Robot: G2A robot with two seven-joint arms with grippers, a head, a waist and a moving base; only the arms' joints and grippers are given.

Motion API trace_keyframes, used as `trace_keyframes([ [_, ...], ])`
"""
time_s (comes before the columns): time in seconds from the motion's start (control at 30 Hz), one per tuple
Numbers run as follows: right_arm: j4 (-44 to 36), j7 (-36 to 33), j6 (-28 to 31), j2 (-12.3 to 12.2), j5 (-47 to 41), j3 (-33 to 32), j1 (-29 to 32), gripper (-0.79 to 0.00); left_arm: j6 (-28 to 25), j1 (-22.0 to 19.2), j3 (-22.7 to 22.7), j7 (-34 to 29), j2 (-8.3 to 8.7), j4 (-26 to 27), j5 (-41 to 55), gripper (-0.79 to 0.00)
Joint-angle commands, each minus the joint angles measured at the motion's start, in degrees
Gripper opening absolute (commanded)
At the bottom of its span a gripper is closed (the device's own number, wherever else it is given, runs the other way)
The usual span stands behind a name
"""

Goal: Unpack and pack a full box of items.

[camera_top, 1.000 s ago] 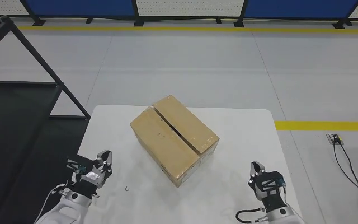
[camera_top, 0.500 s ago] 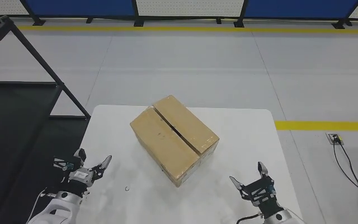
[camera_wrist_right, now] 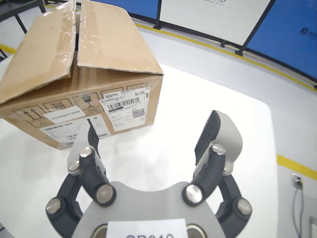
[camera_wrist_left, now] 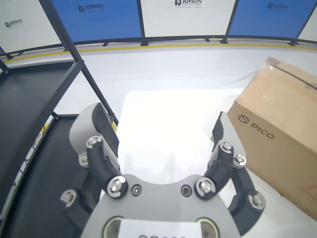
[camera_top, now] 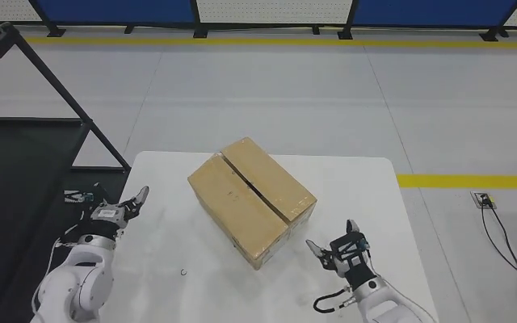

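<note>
Since a second ago both grippers go from closed to spread wide; the left gripper (camera_wrist_left: 159,121) shifts out to the table's left edge and the right gripper (camera_wrist_right: 152,118) slides in toward the box. White table (camera_top: 355,182) carries the cardboard box (camera_top: 250,198) at its middle, set at an angle, top flaps down with a narrow gap between them. I read the left jaws fully apart, holding nothing, well clear of the box. Right jaws equally wide, empty, near the labelled end face, not touching. Tiny dark object (camera_top: 184,272) lies on the table between left arm and box.
</note>
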State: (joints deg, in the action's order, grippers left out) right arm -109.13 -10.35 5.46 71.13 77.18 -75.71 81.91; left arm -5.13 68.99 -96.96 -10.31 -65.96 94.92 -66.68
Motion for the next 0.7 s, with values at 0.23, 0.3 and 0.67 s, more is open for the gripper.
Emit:
trace_keyframes([
  [0.23, 2.16, -0.41, 9.40, -0.49, -5.18, -2.41, -1.88, 0.000, -0.17, -7.33, 3.87, -3.48, -0.16, -7.81, -1.24, 0.000],
  [0.3, 2.16, -0.41, 9.40, -0.49, -5.18, -2.41, -1.88, 0.000, -0.17, -7.33, 3.87, -3.48, -0.16, -7.81, -1.24, 0.000],
  [0.67, 2.34, -0.11, 8.94, -0.45, -6.36, -2.56, -2.07, 0.000, -0.39, -15.59, 10.54, 0.21, -0.71, -18.53, -8.56, 0.000],
])
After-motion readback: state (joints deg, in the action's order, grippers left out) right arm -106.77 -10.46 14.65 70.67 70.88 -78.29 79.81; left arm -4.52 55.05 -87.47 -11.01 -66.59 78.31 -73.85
